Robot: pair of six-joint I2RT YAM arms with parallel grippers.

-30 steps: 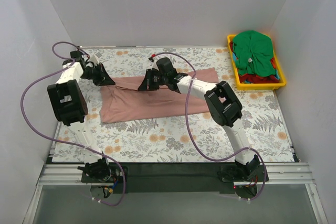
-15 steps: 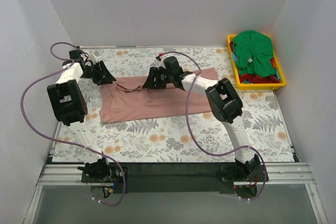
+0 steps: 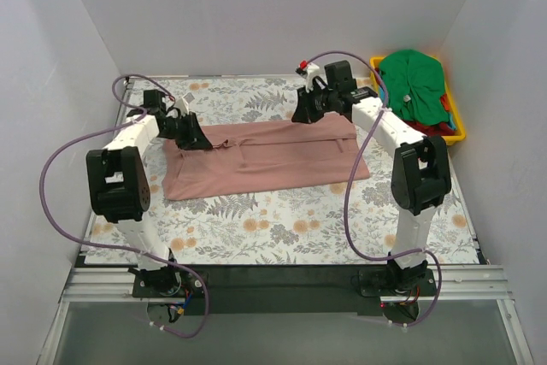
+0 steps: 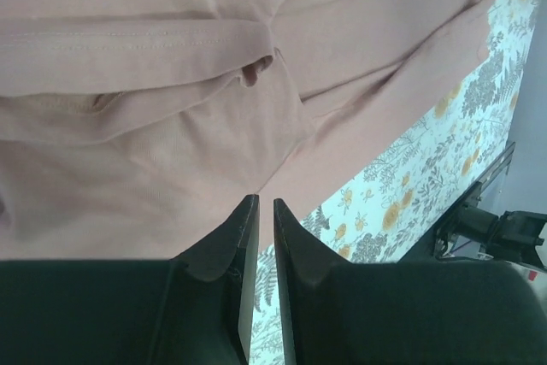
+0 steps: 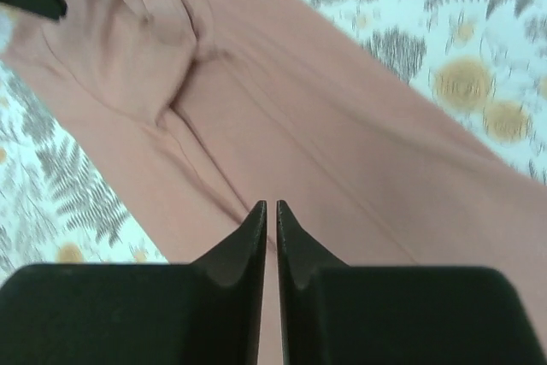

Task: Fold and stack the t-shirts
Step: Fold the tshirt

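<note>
Your right arm has swung way out since a second ago. It was reaching across the middle of the pink shirt (image 3: 265, 160), and now its hand is over the far edge, just right of the middle. The left arm has shuffled inward a little too. The shirt reads wider now, with its right end lying in plain sight.

Starting at the near edge, both arm bases sit side by side, purple cables looping off them. Past those is the flowery surface (image 3: 282, 228). The pink shirt lies across the middle of it as a long flat band running left to right, with a few soft creases and a folded hem at the left end.

Your left hand (image 3: 198, 139) sits at the shirt's far left corner. Its wrist camera shows that hand (image 4: 265, 203) low over the cloth (image 4: 171, 83), clenched almost all the way with just a sliver of gap and nothing in it.

Your right hand (image 3: 301, 115) is by the shirt's far edge, toward the right. From its own camera, that hand (image 5: 271, 205) is also pinched nearly together and empty, looking down on the pink cloth (image 5: 282, 126).

Farthest back, in the right corner, the yellow bin (image 3: 427, 138) holds the green shirt (image 3: 414, 79) heaped on top and some red cloth (image 3: 423, 128) peeking out underneath.
</note>
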